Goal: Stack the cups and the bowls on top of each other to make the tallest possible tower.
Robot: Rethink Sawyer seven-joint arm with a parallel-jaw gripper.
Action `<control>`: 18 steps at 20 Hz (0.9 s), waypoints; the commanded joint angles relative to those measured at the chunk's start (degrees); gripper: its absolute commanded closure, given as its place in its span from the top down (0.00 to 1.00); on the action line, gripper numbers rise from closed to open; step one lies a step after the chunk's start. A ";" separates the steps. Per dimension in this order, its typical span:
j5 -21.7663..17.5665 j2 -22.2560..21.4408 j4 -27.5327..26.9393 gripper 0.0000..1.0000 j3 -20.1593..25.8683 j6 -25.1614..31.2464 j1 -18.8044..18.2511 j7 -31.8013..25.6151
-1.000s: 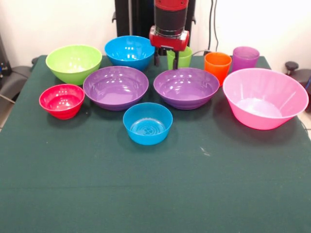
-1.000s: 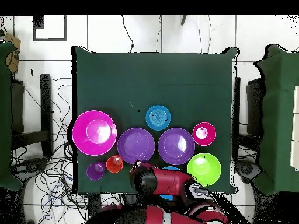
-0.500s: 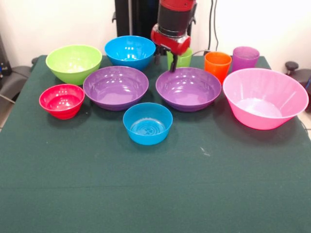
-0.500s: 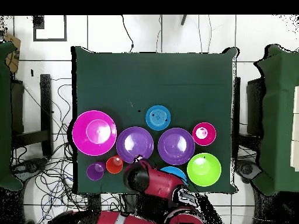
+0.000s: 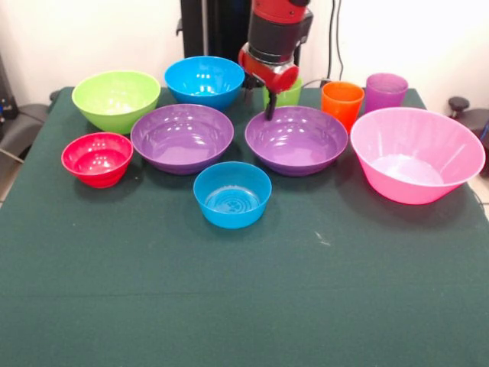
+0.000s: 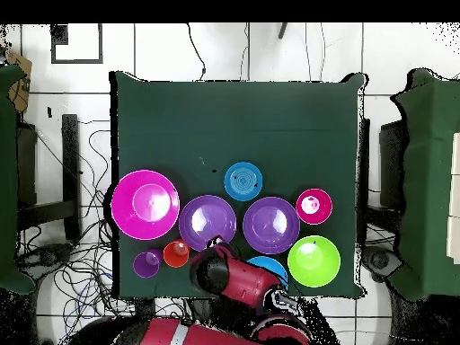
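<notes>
We see the gripper hanging at the table's far side, tilted, just in front of the green cup and above the far rim of the right-hand purple bowl. One dark finger points down toward that rim; the other is only partly visible near the blue bowl. The gripper is wide open and grips nothing. In the overhead view the red arm covers the gripper, so no help there.

Going outward in the front view: the green cup stands upright behind the gripper, partly hidden by the arm. To its right the orange cup and the translucent purple cup stand upright, close together, orange slightly nearer us. Left of the gripper sits the large blue bowl, w/ the lime green bowl further left. The 2nd purple bowl lies beside the first, w/ a narrow gap between them. The small blue bowl sits in front of and between the two purple ones. The small red bowl is at far left, just beside the left purple bowl. The big pink bowl is at far right, near the orange cup. All bowls sit mouth-up on the green table; nothing is stacked.
</notes>
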 commanded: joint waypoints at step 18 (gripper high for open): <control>-6.00 0.20 -2.04 1.00 7.79 -6.91 -6.66 7.35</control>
